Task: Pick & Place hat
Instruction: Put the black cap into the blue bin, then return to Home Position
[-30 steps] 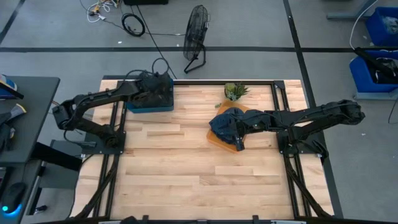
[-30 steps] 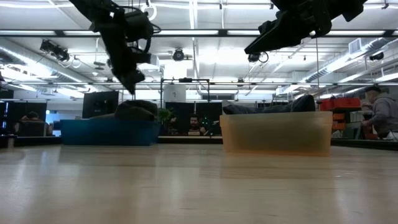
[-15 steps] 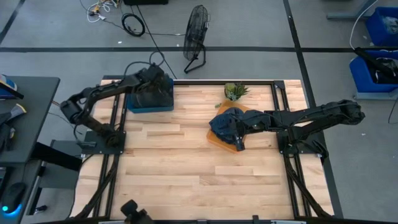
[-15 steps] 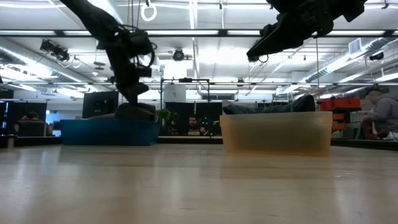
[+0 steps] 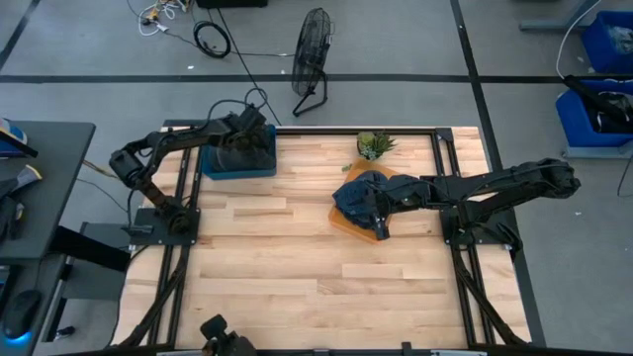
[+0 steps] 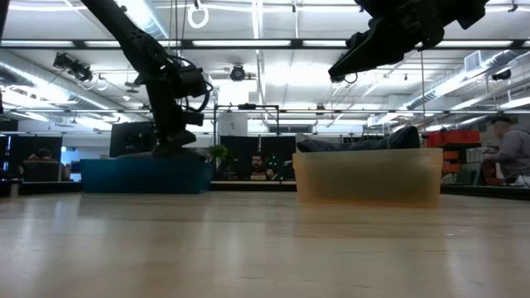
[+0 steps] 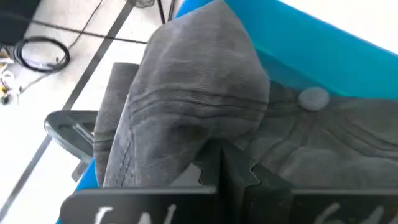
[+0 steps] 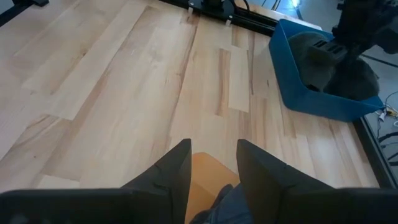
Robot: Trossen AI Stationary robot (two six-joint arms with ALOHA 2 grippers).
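Note:
A grey hat (image 7: 193, 106) lies bunched in the blue bin (image 5: 237, 166) at the table's far left; the bin also shows in the low view (image 6: 141, 175). My left gripper (image 7: 221, 165) is down in that bin (image 5: 242, 140), shut at the hat. A dark blue hat (image 5: 358, 193) rests in the orange bin (image 5: 346, 225) right of the table's middle. My right gripper (image 8: 212, 165) hangs open above that bin's near edge (image 5: 381, 227), well clear of it in the low view (image 6: 341, 64). My left gripper comes at the grey hat from above, slanting down into the blue bin. Its shut fingertips (image 7: 200, 173) meet a raised fold of the cloth (image 7: 214, 140), which rucks up in front of them. The rest of the hat lies in the bin.
A small potted plant (image 5: 374, 145) stands at the far edge behind the orange bin. A fan (image 5: 312, 59) and cables lie on the floor beyond the table. Bare wood spreads across the table's near half (image 5: 316, 287). People sit in the room behind (image 6: 505, 149).
My left gripper has come down from above the blue bin onto the grey hat, and its arm has drawn in toward the table's far edge. My right arm and the dark blue hat have kept still.

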